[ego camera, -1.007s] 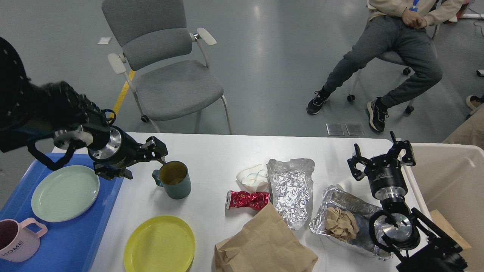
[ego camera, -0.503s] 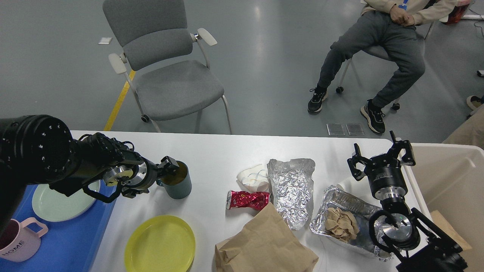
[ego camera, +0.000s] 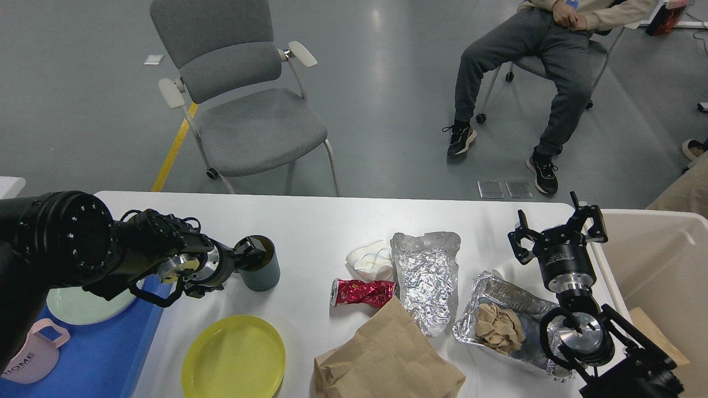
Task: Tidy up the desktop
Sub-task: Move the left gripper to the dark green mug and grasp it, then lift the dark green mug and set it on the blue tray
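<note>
The white desktop (ego camera: 332, 221) carries a teal mug (ego camera: 261, 265), a yellow plate (ego camera: 233, 356), a crushed red can (ego camera: 362, 292), a white crumpled tissue (ego camera: 369, 258), a silver foil bag (ego camera: 428, 279), a brown paper bag (ego camera: 387, 359) and a foil tray (ego camera: 520, 301) holding crumpled brown paper (ego camera: 500, 329). My left gripper (ego camera: 251, 251) sits at the mug's left rim, one finger over the rim; its grip is too dark to judge. My right gripper (ego camera: 558, 229) hovers open above the foil tray's far end, holding nothing.
A blue tray (ego camera: 94, 354) at the left edge holds a pale green plate (ego camera: 83, 307) and a pink mug (ego camera: 27, 356). A beige bin (ego camera: 658, 265) stands at the right of the table. Beyond the far edge are a grey chair (ego camera: 249, 110) and a seated person (ego camera: 531, 61).
My left arm dropped lower and pushed its gripper right, onto the teal mug's left rim. The mug has stayed put. The right arm has not moved. The seated person shifted their legs.
</note>
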